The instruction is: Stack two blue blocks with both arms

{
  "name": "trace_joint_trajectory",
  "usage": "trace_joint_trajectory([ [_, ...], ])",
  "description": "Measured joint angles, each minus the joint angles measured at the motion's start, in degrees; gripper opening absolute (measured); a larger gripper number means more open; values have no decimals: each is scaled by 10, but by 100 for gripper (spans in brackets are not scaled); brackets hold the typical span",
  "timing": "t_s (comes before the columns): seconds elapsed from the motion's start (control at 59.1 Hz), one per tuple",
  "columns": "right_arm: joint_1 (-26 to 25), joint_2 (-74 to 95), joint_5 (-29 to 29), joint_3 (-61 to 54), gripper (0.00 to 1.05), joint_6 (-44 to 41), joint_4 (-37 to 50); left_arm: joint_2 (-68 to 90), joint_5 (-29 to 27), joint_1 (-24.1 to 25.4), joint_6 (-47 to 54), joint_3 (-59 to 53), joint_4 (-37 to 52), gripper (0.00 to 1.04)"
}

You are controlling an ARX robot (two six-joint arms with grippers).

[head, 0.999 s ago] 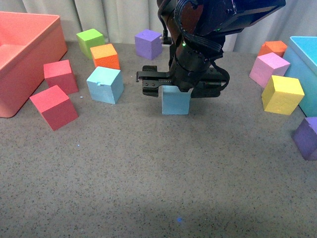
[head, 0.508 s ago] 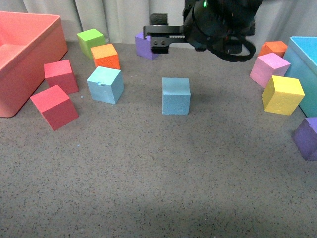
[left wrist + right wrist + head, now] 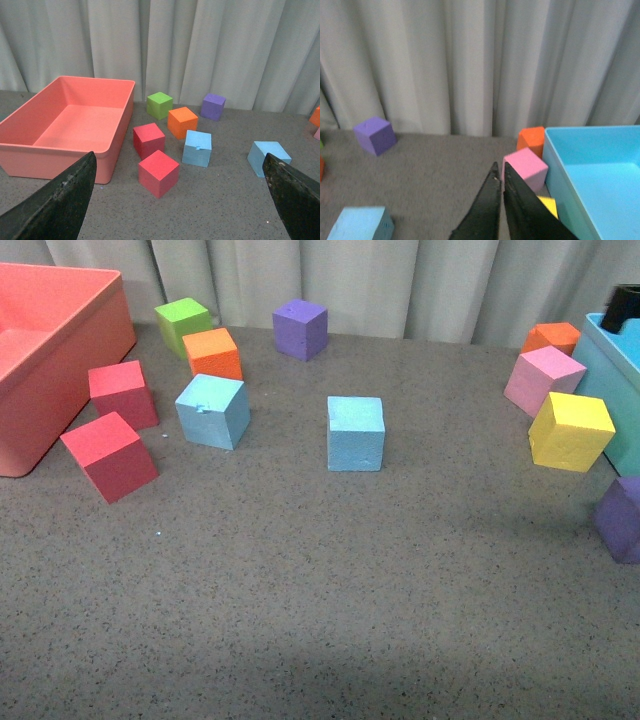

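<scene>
Not stacked yet: nicked blue block (image 3: 211, 411) just beside orange block (image 3: 212, 353), other blue block (image 3: 355, 433) well apart, mid-table. Left gripper (image 3: 178, 160) wide open, empty. Right gripper (image 3: 500, 166) pinched together, empty. Next, probably: grab one, lift onto the other.

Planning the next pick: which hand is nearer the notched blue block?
Left, probably. The left hand sits back, facing the notched blue block; the right hand is far off by the turquoise bin.
</scene>
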Motion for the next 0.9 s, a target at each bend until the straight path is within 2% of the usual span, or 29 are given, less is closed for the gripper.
trace_joint_trajectory([
  [0.271,-52,-156,-48,-119,1,0,-29,0,0,0,0,0,0,98],
  [0.576,-87,-318,-83,-190,1,0,-119,0,0,0,0,0,0,98],
  [0.626,-116,-355,-123,-199,1,0,-144,0,0,0,0,0,0,98],
  [0.897,-132,-481,-129,-224,1,0,-246,0,0,0,0,0,0,98],
])
